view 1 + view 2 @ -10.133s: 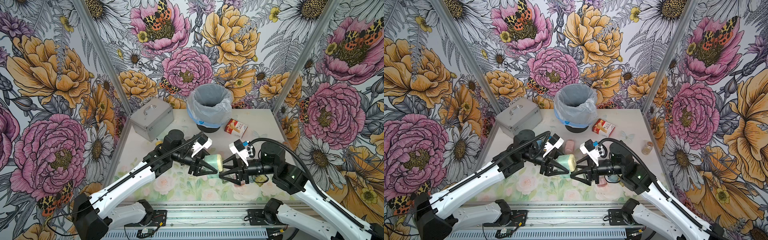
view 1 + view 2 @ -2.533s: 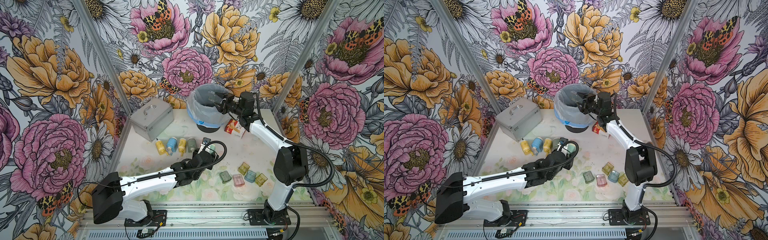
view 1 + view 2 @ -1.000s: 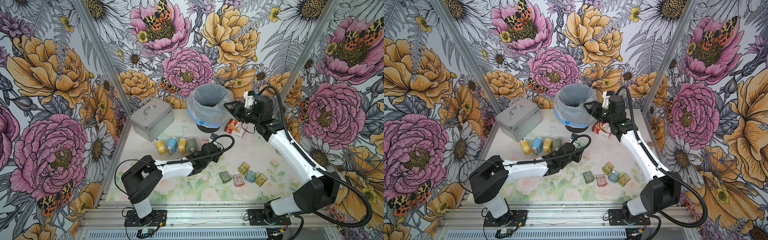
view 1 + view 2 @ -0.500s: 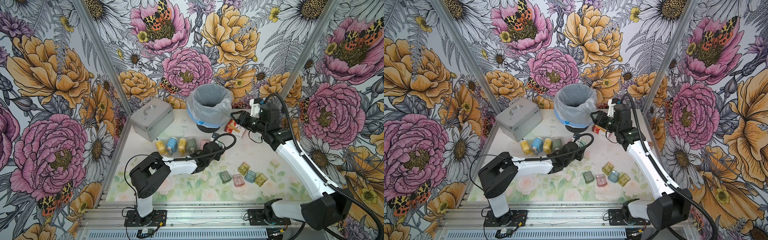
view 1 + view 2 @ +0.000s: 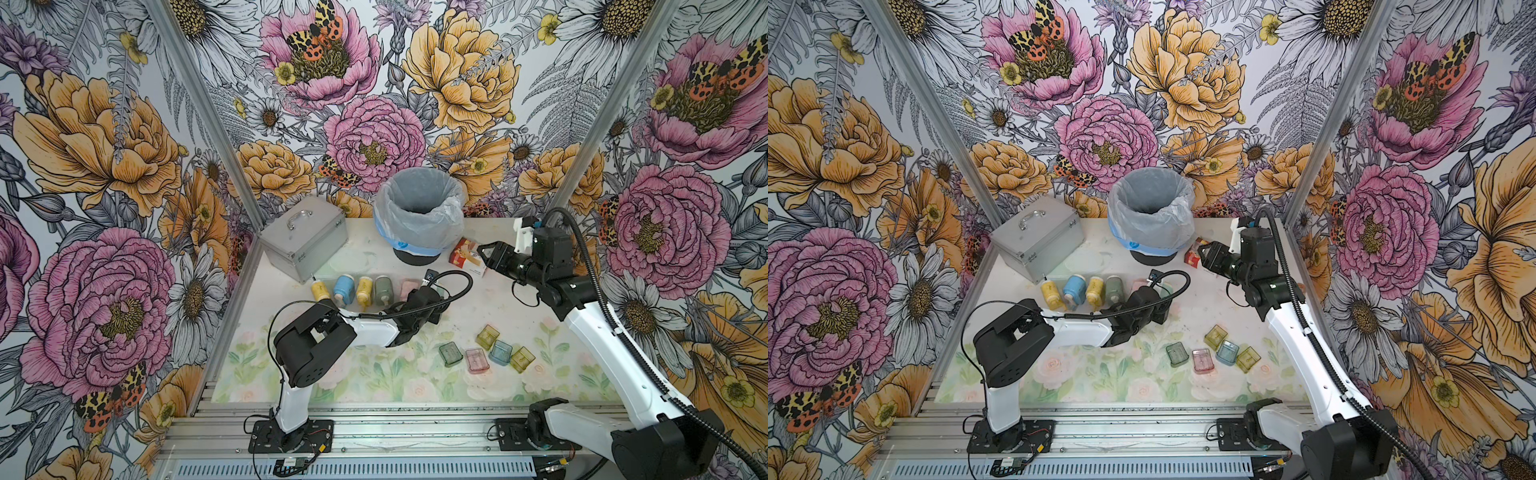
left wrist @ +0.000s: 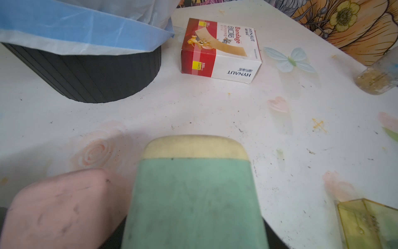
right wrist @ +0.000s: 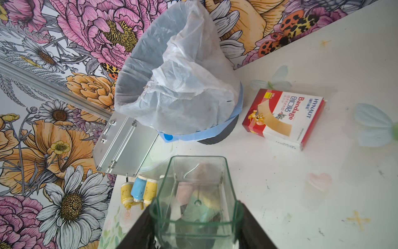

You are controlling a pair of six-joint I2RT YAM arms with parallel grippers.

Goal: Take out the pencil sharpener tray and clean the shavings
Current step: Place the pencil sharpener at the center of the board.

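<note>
My left gripper (image 5: 436, 296) is low over the table, at the right end of a row of sharpeners (image 5: 362, 289). It is shut on a green sharpener (image 6: 193, 194) with a cream end; a pink sharpener (image 6: 58, 207) lies beside it. My right gripper (image 7: 197, 228) is shut on a clear greenish tray (image 7: 198, 183), held in the air right of the bin (image 5: 417, 208). In both top views that gripper (image 5: 1208, 253) hangs over the bandage box. Tiny dark shavings (image 6: 310, 152) dot the white table.
Several coloured trays (image 5: 484, 349) lie on the table's front right. A metal case (image 5: 303, 237) stands at the back left. The bandage box (image 7: 284, 118) lies right of the bin, and a small jar (image 6: 379, 79) stands at the far right edge.
My right arm has drawn back from the bin's rim toward the right and front, still holding the tray. The left arm's elbow has folded back while its gripper stays by the sharpener row.
</note>
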